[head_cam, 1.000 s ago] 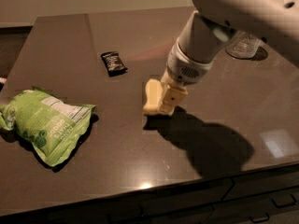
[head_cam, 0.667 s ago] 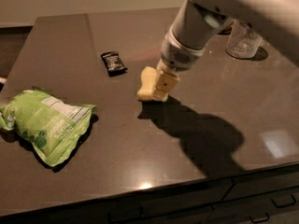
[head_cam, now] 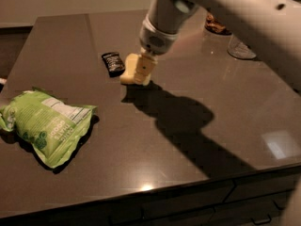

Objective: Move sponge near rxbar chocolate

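The sponge (head_cam: 128, 69) is a pale yellow foam block just right of the rxbar chocolate (head_cam: 113, 62), a small black wrapper lying flat on the dark table (head_cam: 155, 154). A narrow gap separates them. My gripper (head_cam: 141, 73) comes down from the upper right on a white arm (head_cam: 164, 22). Its cream fingers (head_cam: 146, 67) are shut on the sponge's right part, holding it several centimetres above the table surface. The sponge's right side is hidden by the fingers.
A large green chip bag (head_cam: 47, 124) lies at the left front. A clear glass (head_cam: 240, 48) and a brown object (head_cam: 216, 25) stand at the back right. The arm's shadow falls across the table's middle. The table's front edge runs along the bottom.
My gripper has carried the sponge to the left and farther back, from the table's middle to right beside the rxbar chocolate. The chip bag and the bar have not moved.
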